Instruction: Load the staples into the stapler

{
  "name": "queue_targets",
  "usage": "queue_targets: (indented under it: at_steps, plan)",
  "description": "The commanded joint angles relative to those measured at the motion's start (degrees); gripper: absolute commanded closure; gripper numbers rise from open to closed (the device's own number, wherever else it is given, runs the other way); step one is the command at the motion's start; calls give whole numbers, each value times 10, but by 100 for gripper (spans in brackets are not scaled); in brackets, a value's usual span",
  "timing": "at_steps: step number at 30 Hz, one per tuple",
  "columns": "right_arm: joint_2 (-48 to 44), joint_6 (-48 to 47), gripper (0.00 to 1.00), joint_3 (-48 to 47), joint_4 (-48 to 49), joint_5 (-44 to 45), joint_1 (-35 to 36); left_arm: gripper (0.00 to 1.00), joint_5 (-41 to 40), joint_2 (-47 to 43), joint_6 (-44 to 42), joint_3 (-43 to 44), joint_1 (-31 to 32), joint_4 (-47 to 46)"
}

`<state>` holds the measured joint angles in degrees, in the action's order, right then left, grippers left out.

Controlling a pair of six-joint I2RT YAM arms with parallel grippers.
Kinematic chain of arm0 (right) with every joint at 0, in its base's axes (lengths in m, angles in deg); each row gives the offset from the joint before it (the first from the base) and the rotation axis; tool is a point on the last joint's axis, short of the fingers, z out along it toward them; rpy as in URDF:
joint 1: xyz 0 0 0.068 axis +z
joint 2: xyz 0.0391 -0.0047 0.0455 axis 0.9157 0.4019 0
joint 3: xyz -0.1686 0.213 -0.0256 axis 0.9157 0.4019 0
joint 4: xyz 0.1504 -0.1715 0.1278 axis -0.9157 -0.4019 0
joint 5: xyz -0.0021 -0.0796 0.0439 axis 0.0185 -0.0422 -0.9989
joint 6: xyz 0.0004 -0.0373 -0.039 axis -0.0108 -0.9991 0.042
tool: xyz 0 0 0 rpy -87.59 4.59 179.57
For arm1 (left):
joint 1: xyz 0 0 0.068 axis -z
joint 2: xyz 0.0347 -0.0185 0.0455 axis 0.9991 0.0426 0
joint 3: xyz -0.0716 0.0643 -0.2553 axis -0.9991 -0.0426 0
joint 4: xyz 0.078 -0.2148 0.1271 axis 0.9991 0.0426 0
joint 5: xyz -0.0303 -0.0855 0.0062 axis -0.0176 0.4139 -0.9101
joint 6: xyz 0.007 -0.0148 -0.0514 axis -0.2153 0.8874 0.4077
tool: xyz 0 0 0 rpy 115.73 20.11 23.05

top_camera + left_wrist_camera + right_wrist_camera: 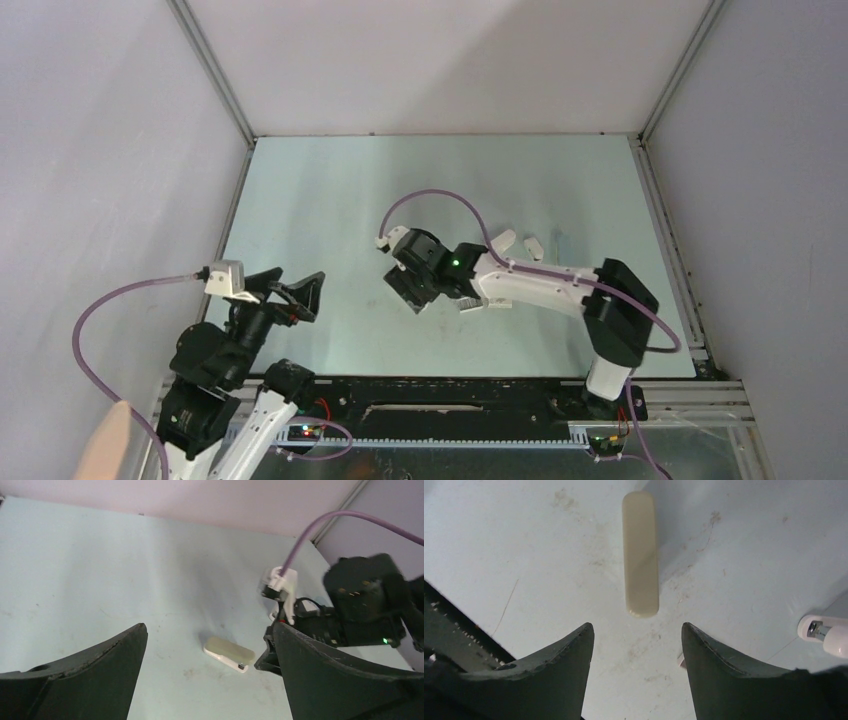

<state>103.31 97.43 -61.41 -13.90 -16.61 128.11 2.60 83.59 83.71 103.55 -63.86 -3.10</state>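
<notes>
The stapler (640,555) is a small beige-topped bar with a white base, lying flat on the table. It also shows in the left wrist view (229,653). My right gripper (637,630) is open and empty, hovering just short of the stapler's near end, jaws either side of its line. In the top view the right gripper (408,290) covers the stapler. A small greyish striped block, apparently the staples (469,302), lies under the right forearm. My left gripper (297,290) is open and empty, well left of the stapler.
Two small white pieces (518,242) lie behind the right arm. A white part with a metal tip (822,635) sits at the right edge of the right wrist view. Grey walls enclose the pale table (330,180) on three sides.
</notes>
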Motion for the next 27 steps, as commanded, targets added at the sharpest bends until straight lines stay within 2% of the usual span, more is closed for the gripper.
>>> queue_targets:
  at_steps: [1, 4, 8, 13, 17, 19, 23, 27]
  plan:
    - [70, -25, 34, -89, -75, -4, -13, 0, 14, -34, -85, -14, -3, 2]
    - [116, -35, 36, -142, -100, -10, -16, 0, 12, -52, -96, -36, -3, -12]
    - [172, -41, 45, -201, -133, -9, -19, 0, 6, -72, -96, -63, -3, -30]
    - [213, -45, 73, -220, -138, -27, -25, 0, 24, -81, -97, -73, -3, -36]
    - [234, -42, 87, -213, -131, -34, -27, 0, 28, -83, -97, -77, -3, -40]
    - [243, -39, 90, -206, -125, -39, -27, 0, 30, -82, -96, -78, -3, -39]
    - [244, -32, 89, -200, -124, -39, -24, 0, 27, -83, -96, -79, -3, -38]
    - [208, -29, 71, -201, -131, -28, -16, 0, 25, -83, -95, -79, -2, -37]
